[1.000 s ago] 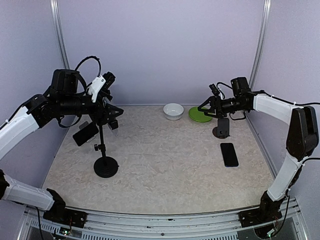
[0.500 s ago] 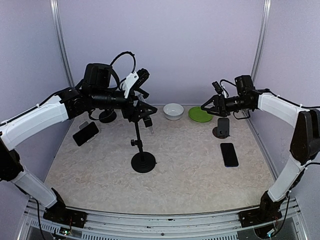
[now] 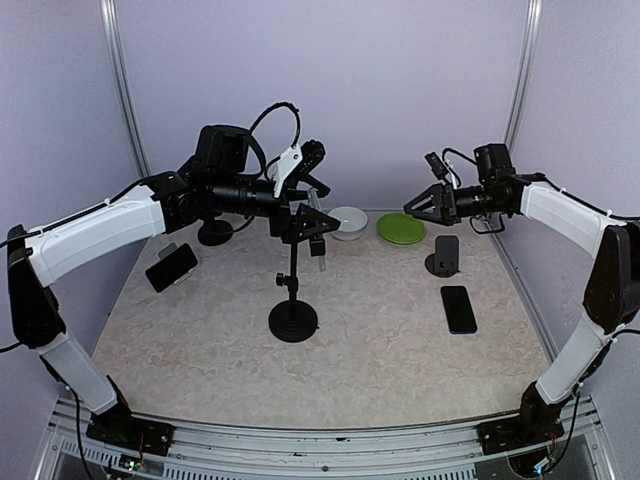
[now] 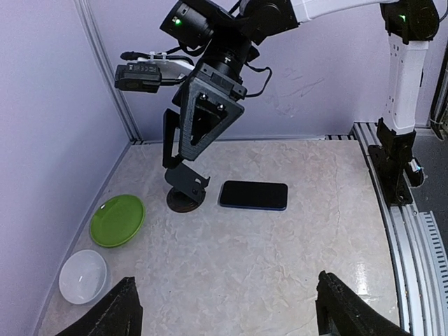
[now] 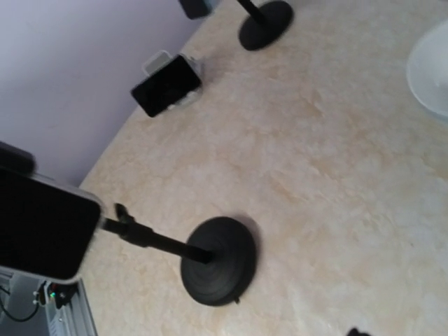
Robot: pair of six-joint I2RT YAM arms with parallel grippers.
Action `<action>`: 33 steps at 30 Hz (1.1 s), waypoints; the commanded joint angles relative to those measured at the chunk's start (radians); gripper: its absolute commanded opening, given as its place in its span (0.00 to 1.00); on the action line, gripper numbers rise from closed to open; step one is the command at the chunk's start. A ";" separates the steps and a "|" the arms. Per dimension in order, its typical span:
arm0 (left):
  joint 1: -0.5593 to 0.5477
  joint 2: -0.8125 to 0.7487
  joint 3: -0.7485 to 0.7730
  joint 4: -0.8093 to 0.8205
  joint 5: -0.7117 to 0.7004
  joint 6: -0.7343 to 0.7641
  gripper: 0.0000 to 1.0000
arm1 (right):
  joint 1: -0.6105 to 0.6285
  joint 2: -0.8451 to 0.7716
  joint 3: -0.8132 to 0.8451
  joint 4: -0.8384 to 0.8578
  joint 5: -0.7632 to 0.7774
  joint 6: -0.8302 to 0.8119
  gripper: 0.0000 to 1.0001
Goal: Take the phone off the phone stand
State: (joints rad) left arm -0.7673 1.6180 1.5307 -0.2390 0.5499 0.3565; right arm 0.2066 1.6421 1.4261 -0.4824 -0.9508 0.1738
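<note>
A tall black phone stand (image 3: 293, 322) with a round base stands mid-table; its base also shows in the right wrist view (image 5: 218, 259). A dark phone (image 5: 42, 231) in a light case sits at the top of its pole. My left gripper (image 3: 312, 228) is at that stand's top, around the phone. In the left wrist view its fingers (image 4: 119, 311) stand wide apart and nothing shows between the tips. My right gripper (image 3: 415, 210) hovers open and empty at the right, above a small stand (image 3: 443, 255), pointing toward the tall stand.
A phone (image 3: 459, 308) lies flat at the right beside the small empty stand. A white bowl (image 3: 347, 222) and a green plate (image 3: 400, 229) sit at the back. Another phone (image 3: 172, 266) leans in a holder at the left, with a second round base (image 3: 215, 232) behind it.
My left gripper has swung right from the table's left side to the middle, and the tall stand has slid right with it. My right gripper has risen slightly.
</note>
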 commanded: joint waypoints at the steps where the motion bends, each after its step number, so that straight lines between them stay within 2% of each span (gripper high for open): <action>1: -0.001 -0.041 0.031 0.130 0.067 0.007 0.42 | 0.015 0.014 0.082 0.017 -0.073 -0.010 0.75; 8: 0.050 -0.128 -0.074 0.140 0.057 0.002 0.55 | 0.092 0.071 0.140 0.036 -0.091 -0.007 0.77; 10: 0.065 -0.150 -0.091 0.142 0.054 -0.007 0.62 | 0.111 0.078 0.144 0.054 -0.095 0.005 0.77; 14: 0.078 -0.180 -0.114 0.138 0.017 -0.018 0.86 | 0.141 0.089 0.159 0.081 -0.095 0.024 0.80; 18: 0.078 -0.213 -0.130 0.128 -0.025 -0.041 0.99 | 0.173 0.108 0.188 0.098 -0.090 0.034 0.82; 25: 0.088 -0.300 -0.183 0.141 -0.079 -0.146 0.99 | 0.234 0.169 0.289 0.079 -0.091 0.004 0.85; 33: 0.105 -0.480 -0.385 0.104 -0.291 -0.381 0.99 | 0.275 0.242 0.394 0.044 -0.130 -0.040 0.86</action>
State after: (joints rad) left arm -0.6720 1.2213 1.2434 -0.1188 0.3752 0.1200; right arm 0.4595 1.8412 1.7535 -0.4141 -1.0439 0.1738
